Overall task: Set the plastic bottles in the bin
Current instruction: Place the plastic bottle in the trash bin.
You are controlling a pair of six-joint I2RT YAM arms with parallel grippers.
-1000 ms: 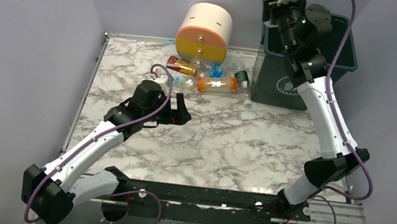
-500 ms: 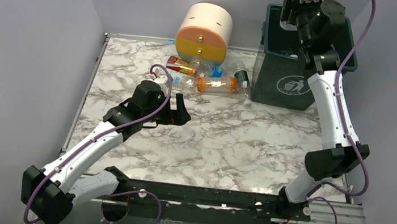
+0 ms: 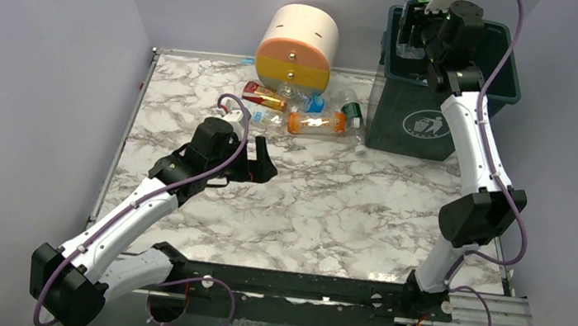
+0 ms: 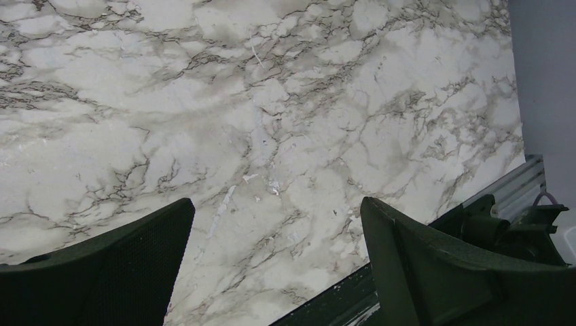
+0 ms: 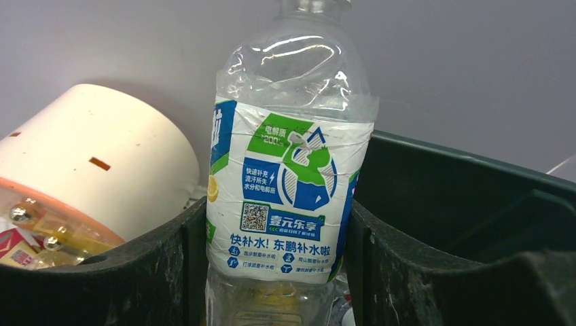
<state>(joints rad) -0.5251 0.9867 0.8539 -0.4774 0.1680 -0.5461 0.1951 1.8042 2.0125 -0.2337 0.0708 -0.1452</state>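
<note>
My right gripper (image 3: 415, 30) is shut on a clear bottle (image 5: 289, 170) with a white, blue and green label, holding it upright over the left side of the dark green bin (image 3: 416, 127); the bin's rim (image 5: 469, 166) shows behind the bottle. Several bottles lie on the table left of the bin: a clear one with orange ends (image 3: 317, 122), a red-labelled one (image 3: 265, 96) and a clear one with a green label (image 3: 352, 112). My left gripper (image 3: 263, 165) is open and empty over bare marble (image 4: 275, 204), a little in front of that cluster.
A cream, orange and yellow round drawer unit (image 3: 297, 46) lies on its side behind the bottles, also in the right wrist view (image 5: 88, 156). Purple walls close in the back and sides. A black rail (image 3: 296, 284) runs along the near edge.
My right gripper has carried the bottle from high beside the bin's left rim to over the bin and has come lower. The left arm has not moved.
</note>
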